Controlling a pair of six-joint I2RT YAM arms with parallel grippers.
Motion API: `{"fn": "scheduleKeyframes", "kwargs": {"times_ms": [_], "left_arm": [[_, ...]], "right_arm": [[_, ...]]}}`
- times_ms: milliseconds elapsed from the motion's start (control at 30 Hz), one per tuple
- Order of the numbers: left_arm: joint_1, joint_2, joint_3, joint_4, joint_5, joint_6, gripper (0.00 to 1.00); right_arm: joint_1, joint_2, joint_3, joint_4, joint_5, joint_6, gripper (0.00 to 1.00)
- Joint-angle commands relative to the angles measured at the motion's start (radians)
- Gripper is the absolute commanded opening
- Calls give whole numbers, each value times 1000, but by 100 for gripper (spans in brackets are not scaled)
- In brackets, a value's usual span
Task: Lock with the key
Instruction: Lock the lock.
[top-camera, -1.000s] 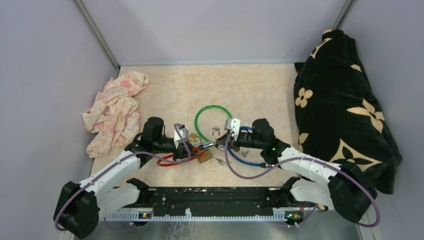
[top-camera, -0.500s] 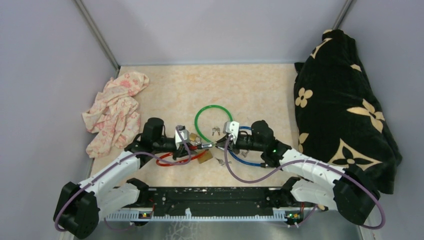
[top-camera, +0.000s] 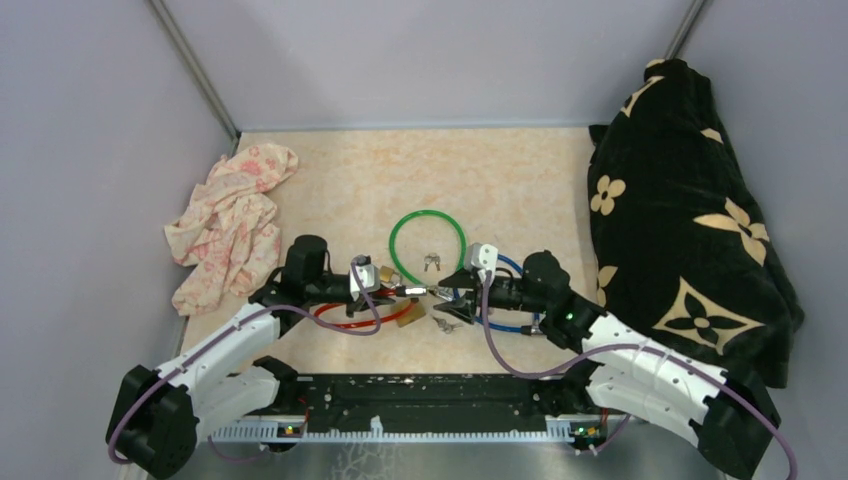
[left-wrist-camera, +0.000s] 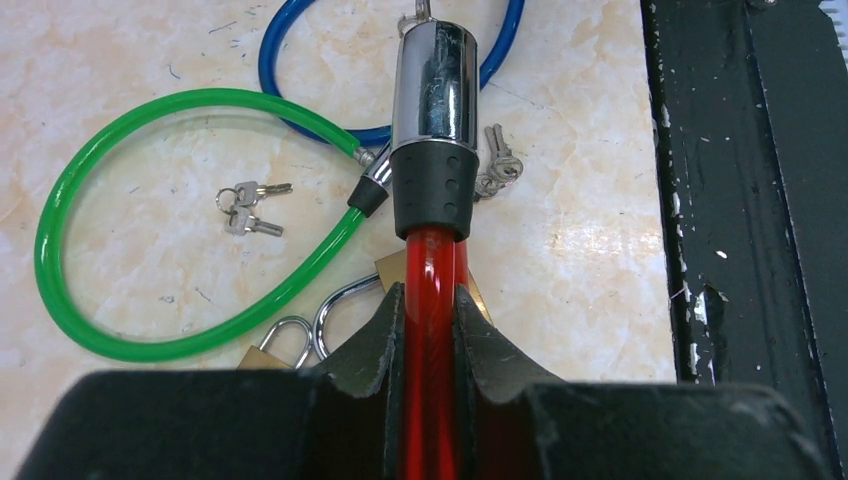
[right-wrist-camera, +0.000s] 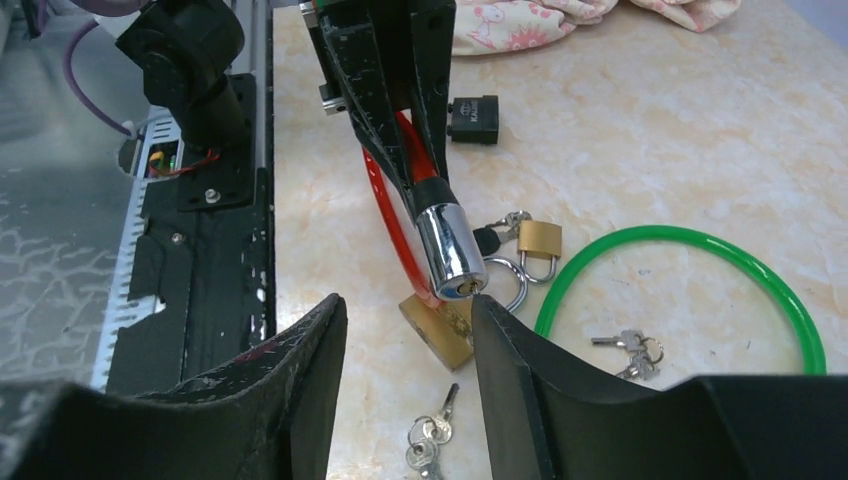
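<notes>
A red cable lock (left-wrist-camera: 430, 270) with a chrome head (right-wrist-camera: 450, 245) is clamped in my left gripper (left-wrist-camera: 430, 300), which is shut on the cable just behind the black collar. It holds the head above the table (top-camera: 408, 291). The keyhole end (right-wrist-camera: 462, 288) faces my right gripper (right-wrist-camera: 405, 305), which is open and empty. Its right fingertip is just beside the head. A small bunch of keys (right-wrist-camera: 428, 438) lies on the table below the right gripper. It also shows in the top view (top-camera: 447, 324).
A green cable loop (top-camera: 427, 213), a second key bunch (top-camera: 432, 262), a blue cable (top-camera: 500, 328), two brass padlocks (right-wrist-camera: 445, 330) (right-wrist-camera: 540, 238) and a black padlock (right-wrist-camera: 473, 118) lie around the lock. Pink cloth (top-camera: 228, 222) lies left and a black floral cushion (top-camera: 680, 200) right.
My right gripper has drawn back to the right from the lock head, and its jaws now stand apart. The left gripper still holds the red cable in the same place.
</notes>
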Motion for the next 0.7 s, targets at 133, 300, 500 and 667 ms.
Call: {"fn": "scheduleKeyframes", "kwargs": {"times_ms": [133,300,500,667], "left_arm": [[4,-3,-7,-33,30,23,0],[4,1,1,-44,31,25,0],[5,1,3,-48,33,13,0],[4,1,5,-48,35,14,0]], "right_arm": [[-13,-33,-66,109,108,-86,45],[13,17,-44,108,174,-352,45],[28,108,9,67,154,-487,42],[38,124,48,43,99,-498,42]]}}
